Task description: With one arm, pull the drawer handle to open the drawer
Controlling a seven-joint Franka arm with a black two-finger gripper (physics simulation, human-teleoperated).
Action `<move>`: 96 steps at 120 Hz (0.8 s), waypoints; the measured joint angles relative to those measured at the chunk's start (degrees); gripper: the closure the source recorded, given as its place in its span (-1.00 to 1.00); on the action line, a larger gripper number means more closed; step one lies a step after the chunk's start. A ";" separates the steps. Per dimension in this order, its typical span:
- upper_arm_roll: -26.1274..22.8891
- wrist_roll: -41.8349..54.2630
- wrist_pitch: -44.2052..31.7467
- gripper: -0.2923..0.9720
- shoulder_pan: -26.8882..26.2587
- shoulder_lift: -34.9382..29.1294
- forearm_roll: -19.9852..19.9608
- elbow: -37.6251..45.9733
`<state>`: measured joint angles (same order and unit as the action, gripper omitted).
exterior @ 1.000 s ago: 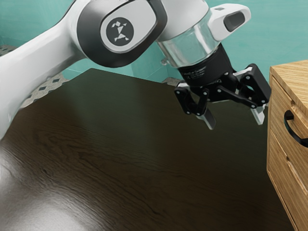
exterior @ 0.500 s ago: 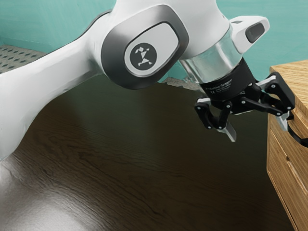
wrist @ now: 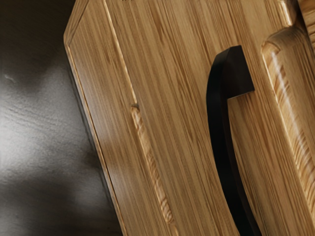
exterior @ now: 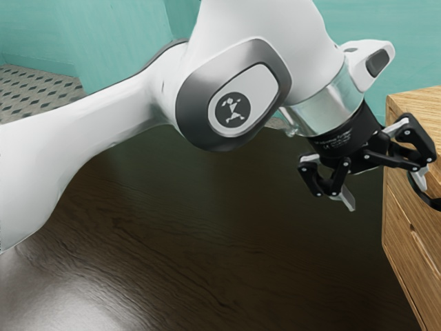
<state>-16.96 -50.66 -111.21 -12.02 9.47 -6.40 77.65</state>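
**Pincer spread at the drawer front, handle not yet gripped**

Your pincer stood wide open, with nothing between its fingers. The finger nearer the cabinet hung right at the upper end of the black handle. The exterior view did not settle whether the two touched. The other finger was out over the dark table, clear of the wood.

In the wrist view the handle ran as a curved black bar standing off the flat drawer front, with the table beyond the drawer's edge. The bar lay off to one side of the hand's centre line. The drawer belonged to the wooden cabinet at the exterior view's right. Its front sat level with the panel beneath, so I judged it shut and the pull not begun.

To do this step well, you needed to:
- centre the hand on the bar
- go in until one finger sat in the gap behind it and the other in front
- close firmly on the bar's middle
- draw straight back along the drawer's run, since an end grip or a slanted pull risked slipping off or jamming the drawer
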 joint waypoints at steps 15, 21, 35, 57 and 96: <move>0.00 -0.67 -0.50 -0.54 0.01 0.33 0.21 0.07; 0.00 -0.90 -0.63 -0.54 0.00 0.48 0.25 0.09; 0.08 -1.35 -0.91 -0.54 -0.02 0.70 0.30 0.52; 0.07 -1.90 -2.09 -0.54 -0.01 1.37 0.34 0.77; 0.22 -2.51 -3.40 -0.54 0.26 0.85 1.81 3.39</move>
<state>-16.74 -53.17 -114.61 -11.76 10.32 -4.59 81.04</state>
